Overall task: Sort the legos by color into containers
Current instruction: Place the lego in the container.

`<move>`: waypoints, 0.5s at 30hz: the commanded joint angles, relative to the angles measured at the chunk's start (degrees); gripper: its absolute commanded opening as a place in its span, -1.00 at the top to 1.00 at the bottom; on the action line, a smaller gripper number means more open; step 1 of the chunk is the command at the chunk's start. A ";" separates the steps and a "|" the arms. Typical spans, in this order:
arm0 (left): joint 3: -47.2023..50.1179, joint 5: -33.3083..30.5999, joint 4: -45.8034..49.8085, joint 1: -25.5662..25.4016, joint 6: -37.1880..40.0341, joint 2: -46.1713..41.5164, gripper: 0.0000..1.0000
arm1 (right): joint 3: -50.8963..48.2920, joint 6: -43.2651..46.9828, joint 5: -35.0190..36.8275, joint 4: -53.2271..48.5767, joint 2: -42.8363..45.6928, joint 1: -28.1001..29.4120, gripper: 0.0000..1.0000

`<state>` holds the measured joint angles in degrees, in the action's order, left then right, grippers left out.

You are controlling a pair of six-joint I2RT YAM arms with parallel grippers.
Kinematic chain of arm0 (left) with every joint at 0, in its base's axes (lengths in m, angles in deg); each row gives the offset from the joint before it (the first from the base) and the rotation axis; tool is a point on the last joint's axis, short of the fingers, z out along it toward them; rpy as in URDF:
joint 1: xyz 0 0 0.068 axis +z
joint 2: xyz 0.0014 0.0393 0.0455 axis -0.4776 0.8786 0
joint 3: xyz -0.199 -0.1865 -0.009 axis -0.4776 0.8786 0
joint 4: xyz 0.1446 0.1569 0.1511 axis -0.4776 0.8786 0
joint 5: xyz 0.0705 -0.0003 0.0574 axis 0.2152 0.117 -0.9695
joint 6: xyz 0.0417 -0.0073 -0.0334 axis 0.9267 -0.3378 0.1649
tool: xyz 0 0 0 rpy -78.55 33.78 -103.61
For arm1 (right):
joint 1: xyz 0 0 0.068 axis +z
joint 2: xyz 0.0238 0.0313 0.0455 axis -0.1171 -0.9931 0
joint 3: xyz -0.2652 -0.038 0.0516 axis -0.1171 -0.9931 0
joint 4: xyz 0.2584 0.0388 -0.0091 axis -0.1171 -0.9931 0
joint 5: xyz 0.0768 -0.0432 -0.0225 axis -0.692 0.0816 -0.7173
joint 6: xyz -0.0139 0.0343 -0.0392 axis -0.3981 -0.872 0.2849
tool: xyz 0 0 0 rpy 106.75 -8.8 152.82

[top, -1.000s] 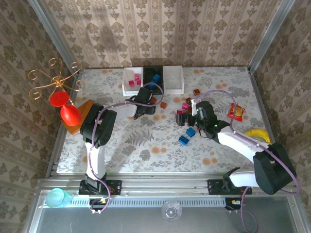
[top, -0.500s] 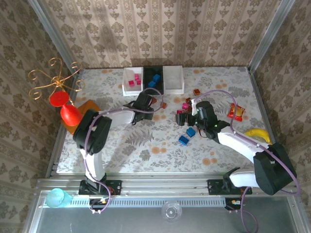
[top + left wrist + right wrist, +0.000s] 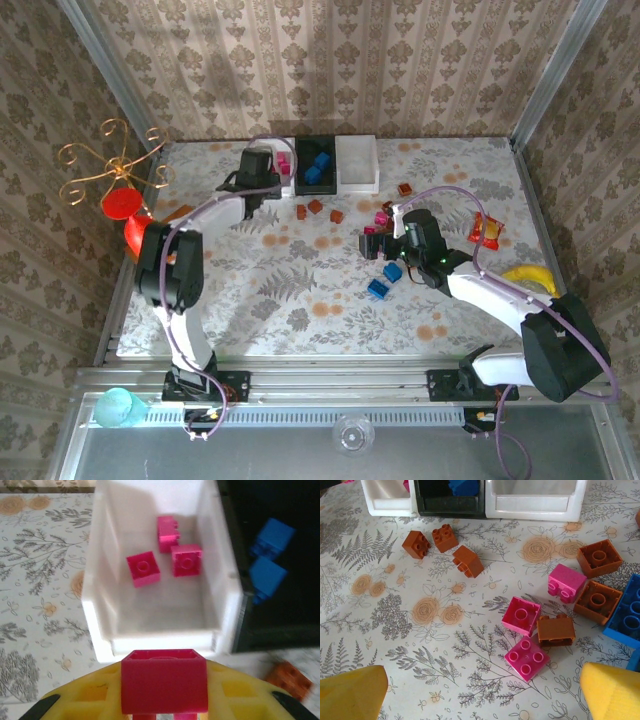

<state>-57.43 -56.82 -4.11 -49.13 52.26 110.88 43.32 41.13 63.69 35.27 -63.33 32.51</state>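
My left gripper (image 3: 164, 700) is shut on a magenta brick (image 3: 164, 680), just in front of the left white bin (image 3: 160, 642). That bin holds three magenta bricks (image 3: 143, 569). The black bin (image 3: 280, 625) beside it holds blue bricks (image 3: 267, 572). From above, the left gripper (image 3: 258, 165) hangs over that white bin's near side. My right gripper (image 3: 480, 695) is open low over the table, its yellow fingers (image 3: 350, 692) wide apart. Ahead of it lie pink bricks (image 3: 527, 657), brown bricks (image 3: 555, 630) and a blue one (image 3: 627, 615). Three brown bricks (image 3: 445, 537) sit near the bins.
The right white bin (image 3: 357, 162) stands at the back. Two blue bricks (image 3: 392, 272) lie near the right gripper (image 3: 385, 238). A banana (image 3: 530, 275) and snack packet (image 3: 488, 231) are at the right. A red cup (image 3: 122, 203), orange block (image 3: 180, 213) and gold wire stand (image 3: 110, 165) are at the left.
My left gripper has swung back and left from beside the three brown bricks to the left white bin, uncovering those bricks. The right arm has not moved.
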 commanded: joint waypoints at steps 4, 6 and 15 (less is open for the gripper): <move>-15.06 2.02 7.47 1.92 3.49 10.98 0.32 | -0.88 -0.53 -0.08 1.35 1.43 0.41 -1.00; -18.29 3.01 8.58 2.39 3.80 13.27 0.27 | -0.88 -0.61 -0.02 1.19 1.51 0.41 -1.00; -17.21 6.03 8.07 2.61 3.82 7.16 -0.12 | 0.99 -1.04 2.35 -1.68 -0.48 0.74 -1.00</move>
<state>-76.23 -52.69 3.45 -46.79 55.61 123.93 43.30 40.94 64.20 35.44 -63.37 32.64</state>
